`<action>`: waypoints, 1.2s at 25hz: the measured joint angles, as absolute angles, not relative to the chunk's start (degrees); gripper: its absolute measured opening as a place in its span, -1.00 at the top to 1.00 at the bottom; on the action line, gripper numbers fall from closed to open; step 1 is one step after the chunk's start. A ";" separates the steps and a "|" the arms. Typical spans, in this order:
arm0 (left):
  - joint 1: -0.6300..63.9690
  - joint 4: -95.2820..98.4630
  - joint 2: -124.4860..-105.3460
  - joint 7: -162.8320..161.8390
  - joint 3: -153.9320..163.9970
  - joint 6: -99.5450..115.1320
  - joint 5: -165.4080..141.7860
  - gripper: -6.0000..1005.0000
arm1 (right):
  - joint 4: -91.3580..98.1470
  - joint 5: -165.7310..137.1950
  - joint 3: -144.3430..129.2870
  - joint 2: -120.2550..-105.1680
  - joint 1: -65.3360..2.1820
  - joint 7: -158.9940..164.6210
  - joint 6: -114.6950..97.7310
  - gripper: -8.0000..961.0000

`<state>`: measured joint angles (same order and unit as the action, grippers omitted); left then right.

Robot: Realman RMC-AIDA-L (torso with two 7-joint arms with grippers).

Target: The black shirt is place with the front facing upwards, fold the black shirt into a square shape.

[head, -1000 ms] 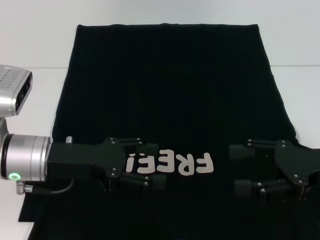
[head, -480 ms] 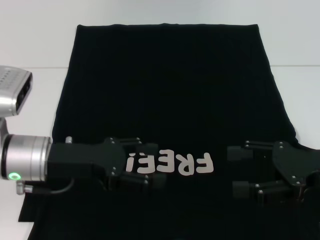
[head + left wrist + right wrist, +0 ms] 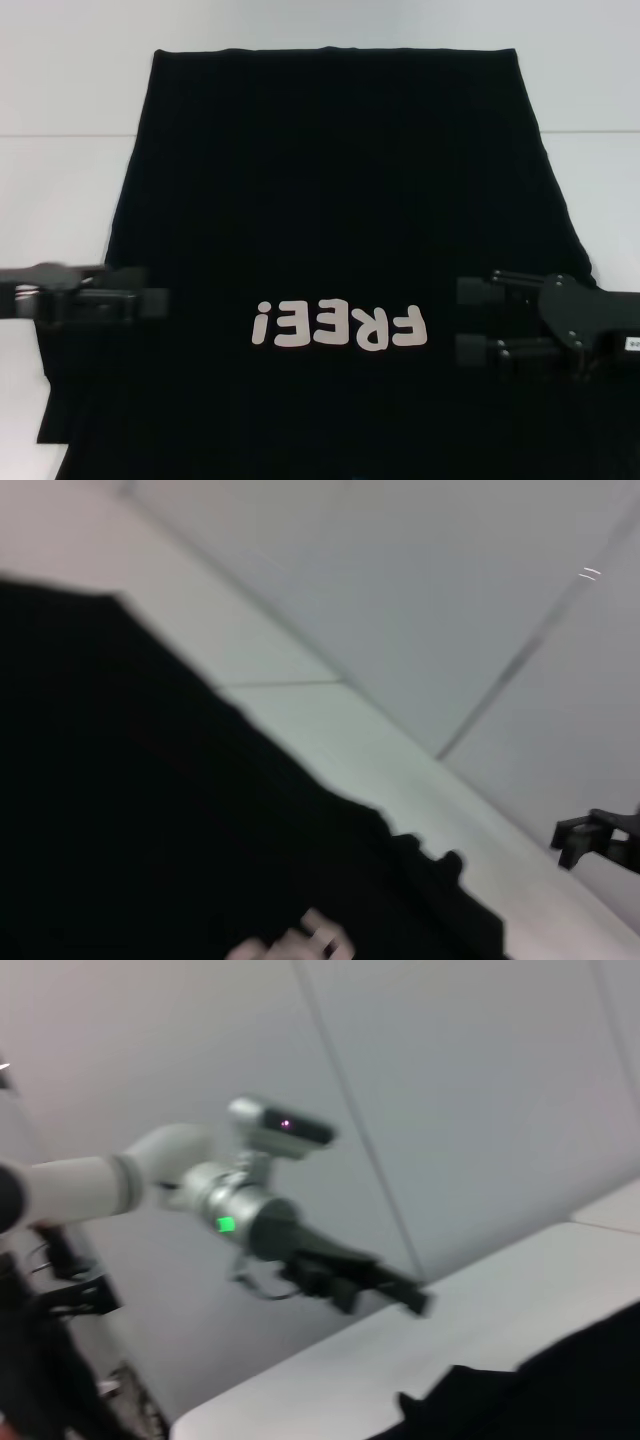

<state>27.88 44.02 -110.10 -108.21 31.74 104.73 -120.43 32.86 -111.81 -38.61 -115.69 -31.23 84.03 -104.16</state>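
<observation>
Your left tool (image 3: 150,300) has just pulled well away from the lettering: half a second ago it lay over the shirt right beside the "FREE" print, and now it sits out at the shirt's left edge, blurred with motion, its tips just over the fabric border. You cannot tell from the blur whether its fingers are spread or pressed together. In the right wrist view the same tool (image 3: 400,1295) shows raised above the worktop, carrying nothing that you can make out.

Your right tool (image 3: 472,320) has shifted only a little. It hangs over the right side of the black shirt (image 3: 330,180), beside the end of the lettering (image 3: 340,326), with its two fingers spread apart one above the other and nothing between them.

The shirt lies flat, front up, across the white worktop (image 3: 60,190), the print toward you and the far hem square to the back. No fold shows in it yet, so the folding itself looks not begun. In my judgement the left arm's move outward is a repositioning toward the side edge or sleeve, ready for a first inward fold; you would want the right tool to take the matching edge.

There are no containers in view; nothing here holds anything.
</observation>
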 joint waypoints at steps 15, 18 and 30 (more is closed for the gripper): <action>25.00 46.43 -109.38 -117.36 22.77 102.90 -136.09 -0.83 | 32.59 -111.74 -38.53 -116.41 -32.22 85.42 -94.89 -0.97; 24.99 46.32 -109.38 -117.57 22.75 100.24 -137.05 -0.83 | 32.53 -111.91 -38.86 -116.85 -32.23 85.03 -93.63 -0.97; 26.57 44.54 -109.22 -118.29 23.20 93.83 -142.85 -0.83 | 31.76 -112.20 -39.27 -117.33 -32.34 84.84 -91.35 -0.97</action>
